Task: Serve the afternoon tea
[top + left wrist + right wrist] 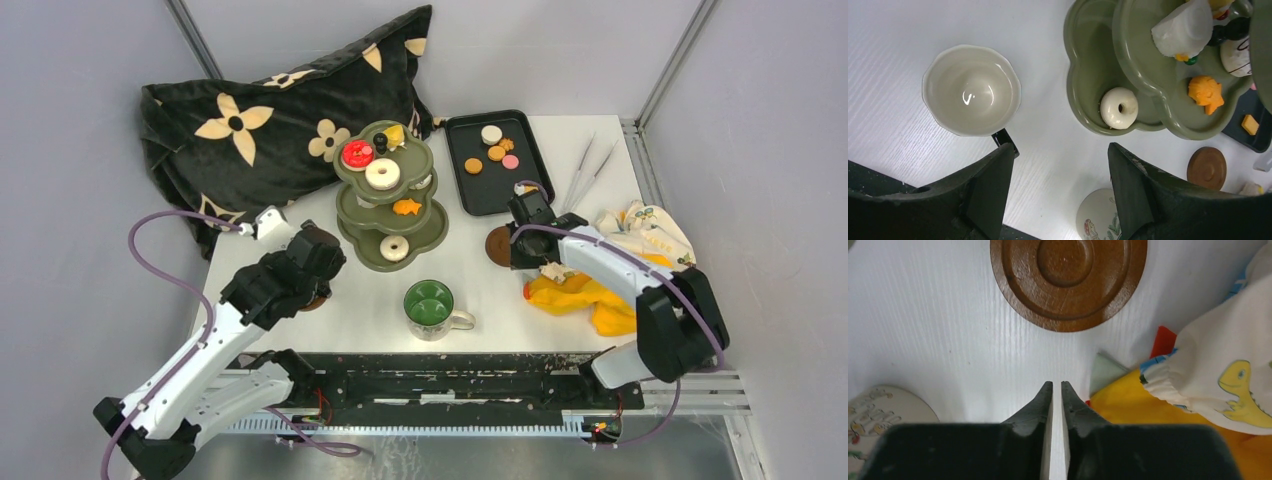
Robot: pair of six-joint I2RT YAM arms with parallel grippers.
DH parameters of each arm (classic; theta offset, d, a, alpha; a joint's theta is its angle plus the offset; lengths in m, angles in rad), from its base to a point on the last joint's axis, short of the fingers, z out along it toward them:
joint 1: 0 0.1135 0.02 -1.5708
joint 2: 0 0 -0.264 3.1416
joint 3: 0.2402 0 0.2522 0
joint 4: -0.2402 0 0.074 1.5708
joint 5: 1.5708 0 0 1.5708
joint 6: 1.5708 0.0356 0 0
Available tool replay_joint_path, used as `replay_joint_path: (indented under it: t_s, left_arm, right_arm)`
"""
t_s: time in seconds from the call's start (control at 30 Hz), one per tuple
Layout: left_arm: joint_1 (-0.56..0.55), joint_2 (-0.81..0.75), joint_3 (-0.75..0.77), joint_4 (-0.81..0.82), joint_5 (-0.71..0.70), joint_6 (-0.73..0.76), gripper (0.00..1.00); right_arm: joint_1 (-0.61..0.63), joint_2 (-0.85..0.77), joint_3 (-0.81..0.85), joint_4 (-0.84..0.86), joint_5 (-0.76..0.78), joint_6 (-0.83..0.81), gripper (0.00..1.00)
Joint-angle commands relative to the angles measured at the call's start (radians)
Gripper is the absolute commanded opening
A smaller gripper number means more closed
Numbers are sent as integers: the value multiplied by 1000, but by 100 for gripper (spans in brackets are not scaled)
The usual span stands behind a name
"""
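Black left gripper (pixel 1060 148) downward, agape; right gripper (pixel 1057 384) downward, pressed together empty beside brown saucer (pixel 1068 280).

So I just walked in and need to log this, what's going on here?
Two robot arms are laying out a toy afternoon tea. The left gripper hangs open by a pale scalloped cup near the three-tier stand, holding nothing. The right gripper, nearly shut and empty, sits just short of a brown saucer next to the yellow cloth. The stand carries pastries; more wait on the black tray.
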Motion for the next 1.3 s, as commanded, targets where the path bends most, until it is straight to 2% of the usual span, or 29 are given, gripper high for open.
replay_joint_path:
  t_s: [0.0, 0.13, 0.4, 0.63, 0.87, 1.1, 1.27]
  left_arm:
    - [-2, -36, 43, 16, -20, 105, 76]
    - [-3, -50, 55, 39, -8, 149, 76]
    - [-2, -117, 44, 209, 49, 281, 78]
    - [-2, -137, 43, 242, 65, 328, 81]
    - [-2, -147, 33, 269, 80, 346, 84]
    - [-2, -146, 12, 317, 93, 361, 84]
    - [-2, -151, 5, 315, 94, 363, 84]
  right_arm:
    - [1, 66, 87, 81, 27, -12, 11]
    - [-4, 123, 131, 97, 20, -4, 11]
    - [-48, 255, 189, 131, 25, 1, 12]
    - [-64, 355, 223, 154, 25, 15, 11]
    - [-52, 393, 162, 158, -100, 18, 11]
    - [80, 300, 17, 184, -235, 71, 11]
    - [239, 243, -3, 193, -224, 158, 10]
